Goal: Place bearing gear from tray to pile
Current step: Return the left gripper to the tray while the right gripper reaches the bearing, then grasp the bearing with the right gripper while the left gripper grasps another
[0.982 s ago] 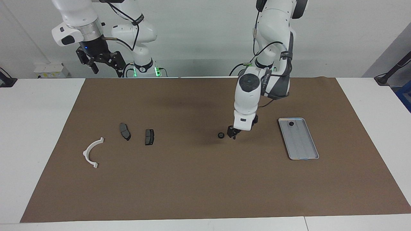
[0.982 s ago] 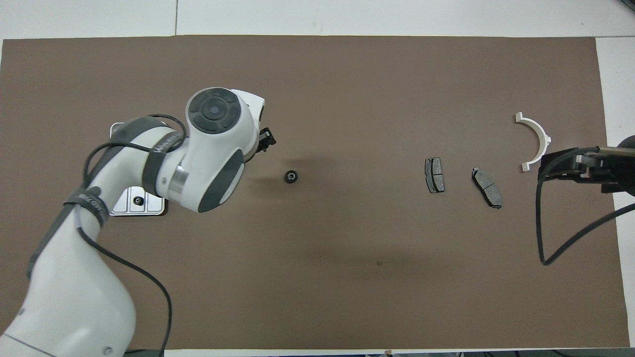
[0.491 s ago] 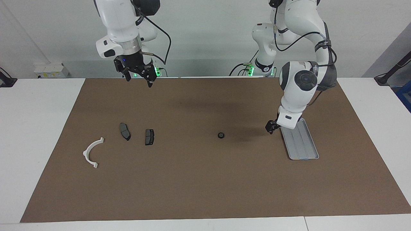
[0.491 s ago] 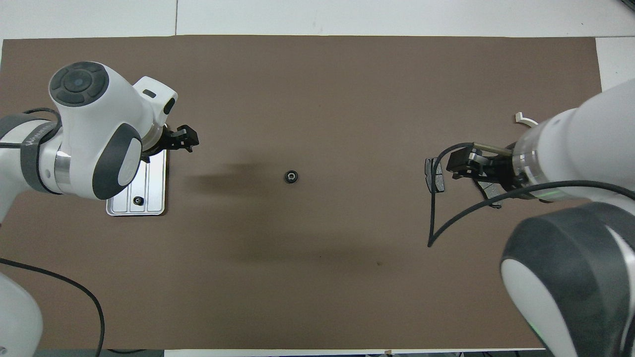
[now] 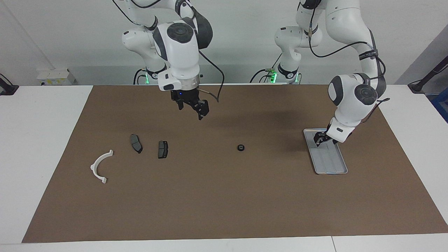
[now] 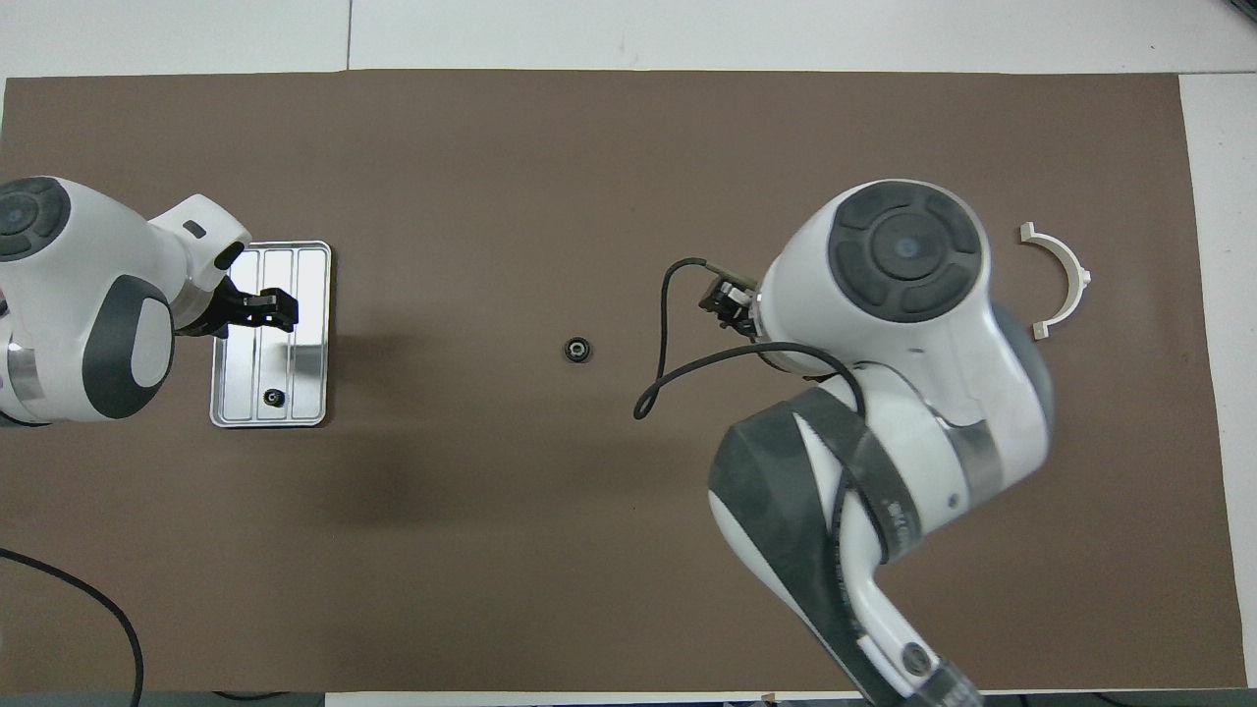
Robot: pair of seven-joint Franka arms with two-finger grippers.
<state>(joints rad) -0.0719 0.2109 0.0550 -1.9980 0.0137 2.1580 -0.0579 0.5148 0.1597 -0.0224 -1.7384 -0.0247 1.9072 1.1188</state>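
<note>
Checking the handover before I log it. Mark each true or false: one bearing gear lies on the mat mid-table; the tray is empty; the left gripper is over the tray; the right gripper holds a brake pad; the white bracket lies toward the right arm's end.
1. True: a bearing gear lies on the mat, between the tray and the pile.
2. False: the tray holds another small dark gear.
3. True: the left gripper is over the tray.
4. False: the right gripper is up over bare mat, holding nothing.
5. True: the white bracket lies there.
</note>
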